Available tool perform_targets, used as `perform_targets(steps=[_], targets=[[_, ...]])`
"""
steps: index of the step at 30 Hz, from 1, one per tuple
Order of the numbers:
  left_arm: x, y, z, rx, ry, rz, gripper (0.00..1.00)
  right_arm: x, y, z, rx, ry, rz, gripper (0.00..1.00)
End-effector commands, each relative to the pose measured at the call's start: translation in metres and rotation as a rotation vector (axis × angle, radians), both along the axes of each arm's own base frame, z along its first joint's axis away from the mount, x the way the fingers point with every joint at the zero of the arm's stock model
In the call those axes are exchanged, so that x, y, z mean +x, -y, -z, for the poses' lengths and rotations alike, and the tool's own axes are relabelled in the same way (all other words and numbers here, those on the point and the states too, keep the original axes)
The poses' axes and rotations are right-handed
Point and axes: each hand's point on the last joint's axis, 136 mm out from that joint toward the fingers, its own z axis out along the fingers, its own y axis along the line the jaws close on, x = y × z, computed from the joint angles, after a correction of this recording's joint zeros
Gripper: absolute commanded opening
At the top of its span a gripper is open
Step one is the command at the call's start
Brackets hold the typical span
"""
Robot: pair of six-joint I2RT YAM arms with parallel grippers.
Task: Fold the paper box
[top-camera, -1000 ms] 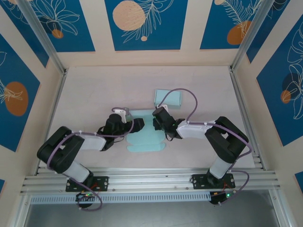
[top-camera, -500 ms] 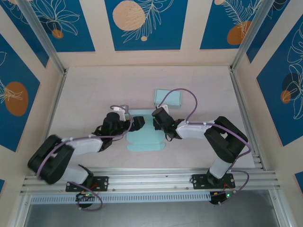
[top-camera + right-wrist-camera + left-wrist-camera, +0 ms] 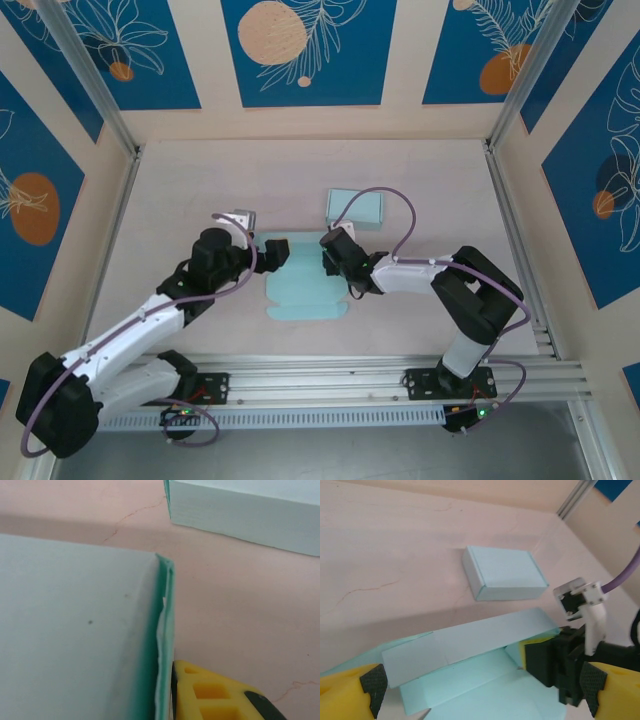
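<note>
Top external view, starting at the left: the left gripper (image 3: 258,254) has its jaws spread wide and holds nothing. The paper box (image 3: 305,290) lies just ahead of and beneath it. In the left wrist view, its 2 yellow fingers (image 3: 350,692) sit far apart, and the sheet below them is not gripped.

The right gripper (image 3: 330,258) is at the sheet's right side, narrowly closed. It appears to pinch the end of 1 long side panel (image 3: 470,642), which is lifted off the table. In the right wrist view, that panel's edge runs right against the gripper's finger (image 3: 210,692). Beyond this gripper and apart from it sits a finished box (image 3: 355,207), already closed.

I judge the task to be early. Only 1 wall is raised, and the base and the rounded flaps nearest the arms lie flat. The other walls, the tucking and the closing remain to be done.

The paper box is thin, pale mint card with visible creases. Its cut edge looks darker green and slightly frayed.
</note>
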Motion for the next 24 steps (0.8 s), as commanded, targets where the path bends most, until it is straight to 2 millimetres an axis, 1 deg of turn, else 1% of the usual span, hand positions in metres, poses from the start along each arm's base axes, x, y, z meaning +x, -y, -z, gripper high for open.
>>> perform_targets(steps=[1, 7, 10, 12, 15, 21, 24], targets=[[0.008, 0.003, 0.005, 0.129, 0.016, 0.055, 1.00, -0.004, -0.003, 0.002, -0.001, -0.020, 0.003, 0.19], [0.029, 0.013, 0.019, 0.199, -0.009, 0.063, 1.00, -0.004, -0.004, 0.001, 0.007, -0.022, 0.002, 0.19], [0.040, 0.008, 0.028, 0.234, -0.038, 0.008, 1.00, -0.004, -0.005, 0.002, 0.006, -0.024, 0.001, 0.19], [0.043, 0.005, 0.034, 0.231, -0.059, -0.025, 1.00, -0.004, -0.005, 0.002, 0.007, -0.024, 0.003, 0.19], [0.043, 0.007, 0.044, 0.206, -0.101, -0.034, 1.00, -0.004, -0.005, 0.002, 0.008, -0.025, 0.002, 0.19], [0.035, 0.021, 0.065, 0.118, -0.186, 0.009, 1.00, -0.003, -0.007, 0.002, 0.005, -0.023, -0.002, 0.19], [0.036, 0.023, 0.073, 0.112, -0.203, 0.007, 1.00, -0.003, -0.007, 0.003, 0.005, -0.025, -0.004, 0.19]])
